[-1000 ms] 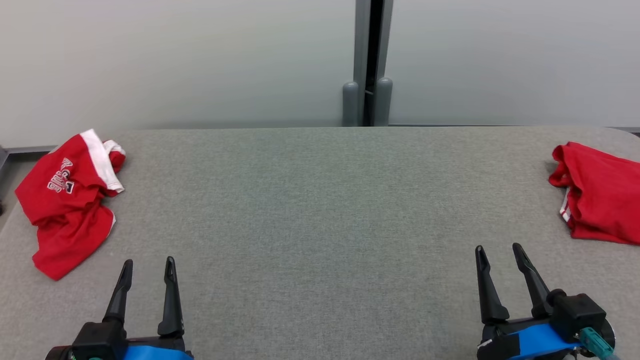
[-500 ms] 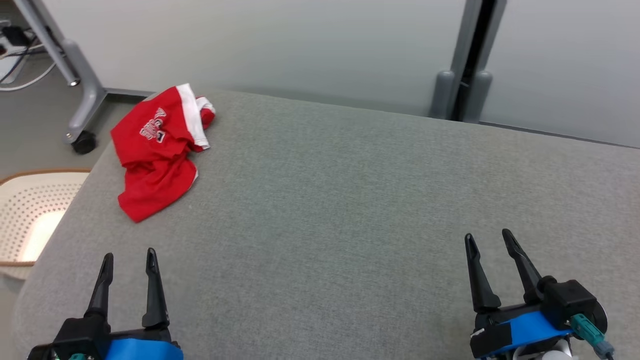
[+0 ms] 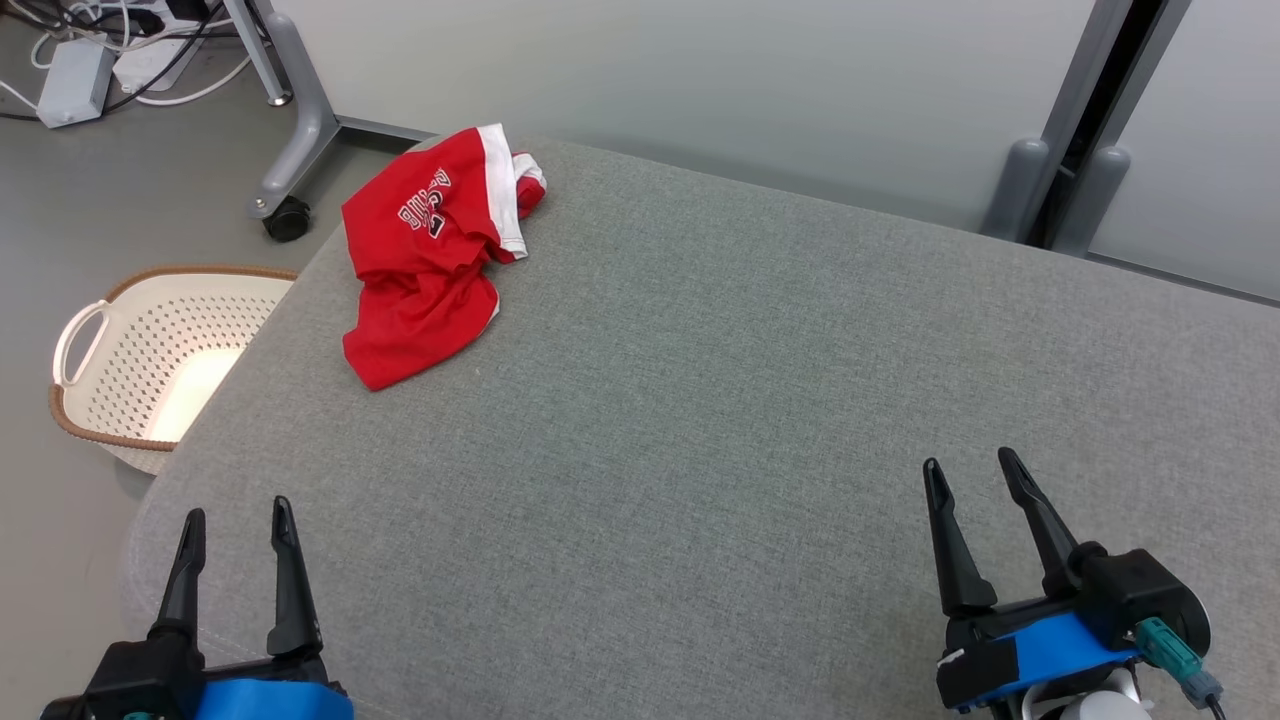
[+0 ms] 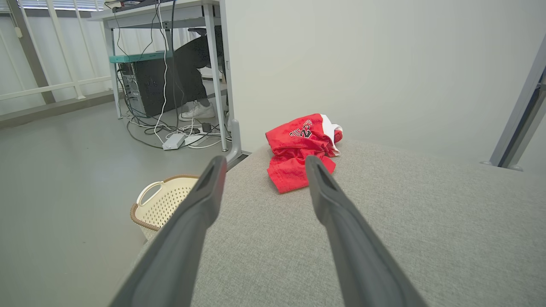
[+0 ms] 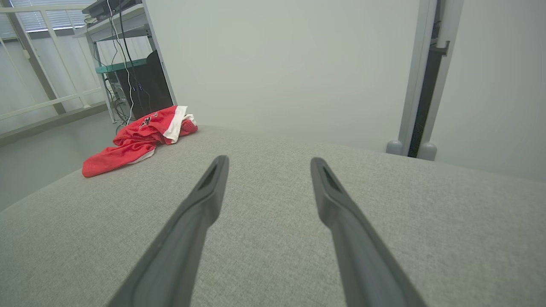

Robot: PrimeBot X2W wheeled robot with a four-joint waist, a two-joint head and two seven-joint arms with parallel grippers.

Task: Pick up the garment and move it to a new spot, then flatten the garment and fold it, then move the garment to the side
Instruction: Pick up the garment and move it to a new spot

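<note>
Here, grey table (image 3: 700,400) holds red garment (image 3: 420,270); left end effector (image 3: 237,510), right end effector (image 3: 968,460) both released.

Head cam panned left; garment (image 3: 425,262) nearer ctr, basket (image 3: 150,350) now visible.

Bright, soft, even indoor light; sharp all round.
Barely a shadow under the crumpled red cloth garment (image 3: 425,265) on the grey fabric tabletop (image 3: 720,420); pale glow inside the cream perforated plastic basket (image 3: 120,350); straight lines bowed at wrist-view edges.
</note>
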